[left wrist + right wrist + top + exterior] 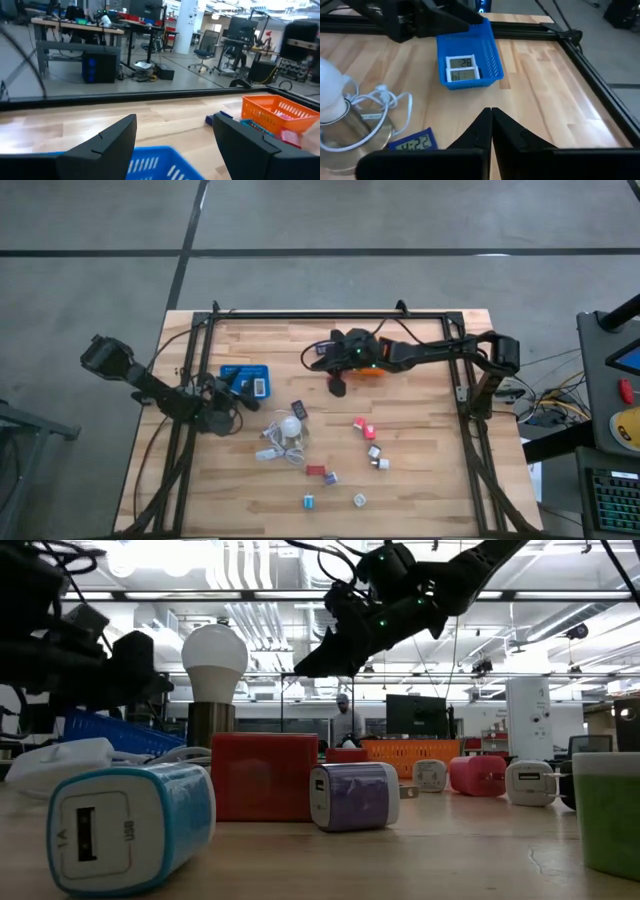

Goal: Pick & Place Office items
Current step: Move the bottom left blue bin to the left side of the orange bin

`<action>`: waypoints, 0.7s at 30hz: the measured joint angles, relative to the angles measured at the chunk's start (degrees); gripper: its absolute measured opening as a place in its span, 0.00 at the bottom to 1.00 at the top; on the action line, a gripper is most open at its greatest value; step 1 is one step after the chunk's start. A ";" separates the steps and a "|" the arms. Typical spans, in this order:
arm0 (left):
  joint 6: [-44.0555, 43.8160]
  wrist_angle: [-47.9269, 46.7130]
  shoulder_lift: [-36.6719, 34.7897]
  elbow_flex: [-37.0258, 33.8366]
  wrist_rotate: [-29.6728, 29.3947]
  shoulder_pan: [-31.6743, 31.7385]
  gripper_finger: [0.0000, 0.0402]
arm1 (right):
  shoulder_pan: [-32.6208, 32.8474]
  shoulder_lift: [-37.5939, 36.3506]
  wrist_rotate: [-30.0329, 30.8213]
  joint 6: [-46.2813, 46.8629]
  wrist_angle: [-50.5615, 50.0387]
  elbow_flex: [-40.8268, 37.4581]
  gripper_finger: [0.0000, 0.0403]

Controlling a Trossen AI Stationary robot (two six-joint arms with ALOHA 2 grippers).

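1. Right gripper (338, 387) sits just off the orange basket (372, 368), on its inner side, raised above the table per the low view. Its fingers (507, 135) are pressed together, nothing between them.
2. Left gripper (228, 395) hangs at the blue basket's (232, 372) near edge; fingers (107, 142) spread wide, holding nothing.
3. Blue basket holds two pale-faced flat displays (462, 68) side by side.
4. Orange basket has a pink-red item (290, 136) inside; cannot tell what else.
5. Loose on the table: dark flat display (298, 409) just beside the white bulb (291, 426) and its cord (272, 448).
6. Right of the bulb: two pink-red blocks (360, 423), with two white cubes (373, 451) below them.
7. Front area: red block (315, 471) with purple cube (330, 477) touching or just beside it, blue cube (309, 501), pale green cube (359, 500).
8. Low view: blue cube (130, 825) nearest camera, red block (262, 775) and purple cube (355, 796) behind it, white cubes (530, 783) and pink block (477, 776) further right.
9. Person (344, 718) stands in the room beyond the table.
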 joint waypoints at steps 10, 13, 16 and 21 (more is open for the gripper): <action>5.54 0.15 0.00 2.97 0.97 1.56 0.62 | -0.94 1.29 -7.94 -2.33 0.27 1.49 0.02; 1.74 0.00 0.00 1.42 2.78 2.68 0.62 | -3.17 3.34 -13.84 -1.35 0.25 2.53 0.02; -2.81 -0.16 0.09 -0.16 3.83 3.50 0.62 | -4.88 6.69 -19.05 -0.78 0.38 4.48 0.02; -6.85 -0.16 0.32 -1.44 3.89 4.68 0.62 | -7.43 14.41 -26.06 1.64 0.55 11.50 0.02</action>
